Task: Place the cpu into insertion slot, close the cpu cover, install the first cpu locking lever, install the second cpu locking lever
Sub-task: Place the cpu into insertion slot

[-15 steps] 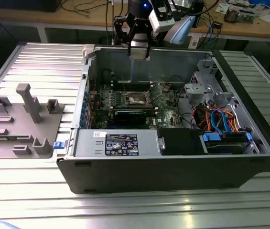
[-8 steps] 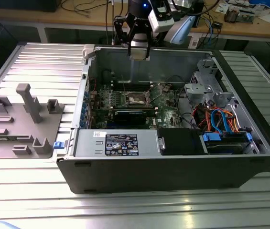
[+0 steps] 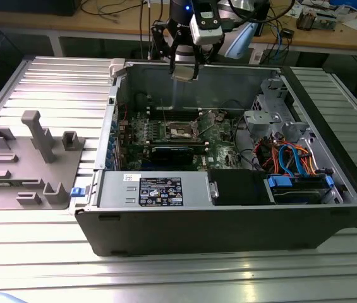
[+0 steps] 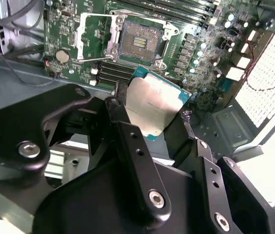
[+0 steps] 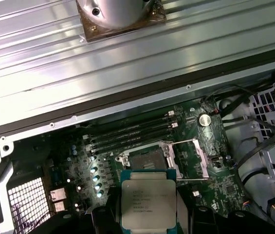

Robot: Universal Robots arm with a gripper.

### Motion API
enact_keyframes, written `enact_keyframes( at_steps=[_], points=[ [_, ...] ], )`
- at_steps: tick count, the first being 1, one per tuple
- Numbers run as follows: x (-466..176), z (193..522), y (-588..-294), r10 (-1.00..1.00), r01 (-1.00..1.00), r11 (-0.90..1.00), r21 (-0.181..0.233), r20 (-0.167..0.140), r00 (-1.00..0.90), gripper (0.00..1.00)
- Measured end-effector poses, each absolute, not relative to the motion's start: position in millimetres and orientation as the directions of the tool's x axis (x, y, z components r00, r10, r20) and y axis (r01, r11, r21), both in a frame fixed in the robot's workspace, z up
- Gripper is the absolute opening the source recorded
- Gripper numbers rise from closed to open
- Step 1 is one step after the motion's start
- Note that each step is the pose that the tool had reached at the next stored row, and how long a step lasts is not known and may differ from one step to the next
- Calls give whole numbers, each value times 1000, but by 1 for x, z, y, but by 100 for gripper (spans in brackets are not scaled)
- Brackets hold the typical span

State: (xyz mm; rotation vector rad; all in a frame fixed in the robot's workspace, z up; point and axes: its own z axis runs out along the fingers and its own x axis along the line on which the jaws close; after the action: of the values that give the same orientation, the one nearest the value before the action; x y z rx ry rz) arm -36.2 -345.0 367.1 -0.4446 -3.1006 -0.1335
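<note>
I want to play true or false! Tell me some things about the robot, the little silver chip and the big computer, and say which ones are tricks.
1. The computer case lies with its side open. True.
2. The gripper is shut on the cpu. True.
3. The cpu sits in the insertion slot. False: the slot is empty, and the cpu is held in the air above it.
4. The cpu cover is closed over the slot. False: it is flipped open beside the slot.
</note>
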Motion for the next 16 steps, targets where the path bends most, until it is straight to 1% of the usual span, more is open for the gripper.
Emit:
enact_keyframes(
  at_steps=[13,16],
  points=[
    [-36,367,-345,293,293,953,82,18,-956,55],
    [-36,367,-345,341,341,937,82,18,-940,55]
  ],
)
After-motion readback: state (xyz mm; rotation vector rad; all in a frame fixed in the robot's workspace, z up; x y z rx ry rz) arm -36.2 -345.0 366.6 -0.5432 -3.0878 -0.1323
